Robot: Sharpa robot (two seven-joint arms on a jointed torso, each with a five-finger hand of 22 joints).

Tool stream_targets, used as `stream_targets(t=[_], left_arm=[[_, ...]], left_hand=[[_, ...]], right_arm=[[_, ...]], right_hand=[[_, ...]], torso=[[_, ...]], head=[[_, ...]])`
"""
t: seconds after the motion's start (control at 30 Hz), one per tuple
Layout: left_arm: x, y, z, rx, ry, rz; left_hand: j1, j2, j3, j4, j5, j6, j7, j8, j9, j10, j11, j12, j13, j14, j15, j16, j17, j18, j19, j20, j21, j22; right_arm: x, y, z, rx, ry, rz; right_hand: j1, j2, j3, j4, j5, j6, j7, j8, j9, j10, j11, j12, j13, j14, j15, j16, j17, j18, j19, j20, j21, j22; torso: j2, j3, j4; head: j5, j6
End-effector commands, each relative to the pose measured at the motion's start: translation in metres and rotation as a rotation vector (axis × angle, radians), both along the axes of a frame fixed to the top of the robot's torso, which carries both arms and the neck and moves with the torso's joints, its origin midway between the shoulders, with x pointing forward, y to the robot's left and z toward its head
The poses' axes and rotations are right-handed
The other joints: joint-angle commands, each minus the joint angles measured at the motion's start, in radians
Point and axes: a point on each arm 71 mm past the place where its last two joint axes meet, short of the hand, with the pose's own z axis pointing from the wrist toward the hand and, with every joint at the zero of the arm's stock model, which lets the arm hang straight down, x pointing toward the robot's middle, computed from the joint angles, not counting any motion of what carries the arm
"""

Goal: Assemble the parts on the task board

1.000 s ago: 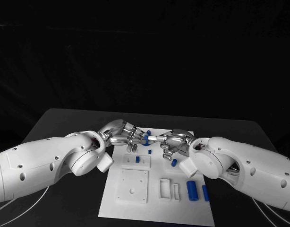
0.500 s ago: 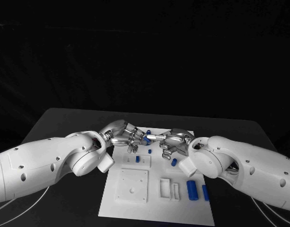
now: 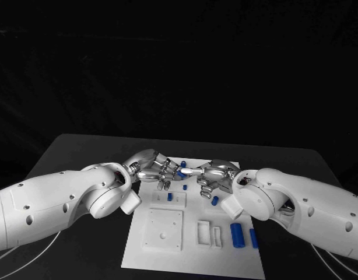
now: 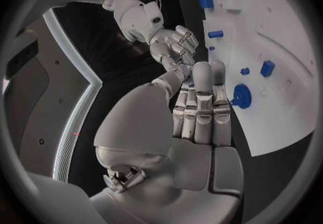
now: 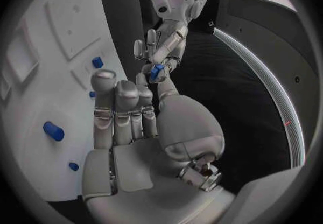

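Observation:
Above the far end of the white task board (image 3: 192,254) my two hands meet. My left hand (image 3: 154,169) pinches a small blue part (image 3: 182,173) at its fingertips, seen close up as the blue part (image 5: 156,71). My right hand (image 3: 214,177) faces it with its fingers curled, and its thumb tip touches the same part. In the left wrist view my left hand (image 4: 198,105) hovers over the board (image 4: 269,19) near a round blue part (image 4: 241,96), with the right hand (image 4: 176,46) beyond it.
Two blue cylinders (image 3: 237,234) lie at the board's near right, and smaller blue parts (image 3: 169,197) sit mid-board. A white square plate (image 3: 162,229) and white blocks (image 3: 204,231) lie near the front. Black table surrounds the board.
The two hands have closed in slightly on each other over the board's far end. The parts on the board have not moved.

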Motion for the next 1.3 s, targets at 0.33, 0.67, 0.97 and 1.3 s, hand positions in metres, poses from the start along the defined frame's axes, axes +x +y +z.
stream_targets(t=[0.33, 0.67, 0.97, 1.3], left_arm=[[-0.0008, -0.0055, 0.0024, 0.008, -0.019, -0.017], [-0.0007, -0.0062, 0.0021, 0.02, -0.023, -0.016], [-0.0004, -0.0055, 0.0021, 0.026, -0.026, -0.005], [0.0002, -0.0042, 0.0018, 0.032, -0.026, 0.011]], left_hand=[[0.011, 0.017, -0.034, -0.011, -0.006, 0.015, -0.005, 0.003, 0.001, 0.032, -0.012, 0.014, 0.002, 0.003, -0.015, 0.017, 0.009, -0.016, 0.002, -0.017, 0.008, 0.022], [0.015, 0.02, -0.048, -0.017, -0.009, 0.017, -0.006, 0.003, 0.001, 0.039, -0.015, 0.02, 0.002, 0.002, -0.018, 0.025, 0.014, -0.02, 0.003, -0.021, 0.01, 0.022], [0.017, 0.012, -0.056, -0.023, -0.014, 0.009, -0.004, 0.002, 0.0, 0.041, -0.016, 0.021, 0.002, 0.003, -0.019, 0.027, 0.016, -0.02, 0.005, -0.022, 0.012, 0.022], [0.023, -0.008, -0.065, -0.034, -0.018, -0.046, 0.008, 0.001, -0.001, 0.044, -0.014, 0.021, 0.002, 0.006, -0.018, 0.027, 0.016, -0.02, 0.006, -0.022, 0.017, 0.023]], right_arm=[[-0.0037, 0.0068, 0.0006, 0.045, 0.006, 0.035], [-0.0048, 0.0093, 0.0028, 0.106, 0.017, 0.031], [-0.0042, 0.0086, 0.0046, 0.142, 0.011, 0.002], [-0.0048, 0.0088, 0.0063, 0.156, 0.0, -0.013]], right_hand=[[0.069, 0.021, 0.108, -0.096, -0.002, 0.06, -0.017, -0.001, 0.003, 0.016, -0.018, 0.009, 0.012, 0.006, -0.012, 0.0, 0.004, -0.025, 0.036, -0.011, 0.014, 0.075], [0.076, -0.001, 0.23, -0.13, -0.002, 0.083, -0.013, 0.001, 0.006, 0.033, -0.019, 0.022, 0.033, 0.009, -0.014, 0.004, 0.01, -0.033, 0.035, -0.015, 0.031, 0.078], [0.056, -0.035, 0.313, -0.128, -0.002, 0.097, -0.014, 0.003, 0.019, 0.04, -0.02, 0.019, 0.047, 0.009, -0.014, 0.006, 0.016, -0.034, 0.031, -0.015, 0.041, 0.079], [0.047, -0.048, 0.344, -0.128, -0.002, 0.101, -0.016, 0.002, 0.046, 0.041, -0.021, 0.009, 0.049, 0.009, -0.015, 0.004, 0.017, -0.034, 0.029, -0.016, 0.042, 0.078]], torso=[[0.001, 0.0009, -0.0003], [0.001, 0.0001, 0.0003], [0.001, 0.0, 0.0], [0.0, 0.0003, 0.0002]], head=[[-0.002, -0.002], [-0.002, -0.005], [-0.003, -0.007], [-0.003, -0.009]])
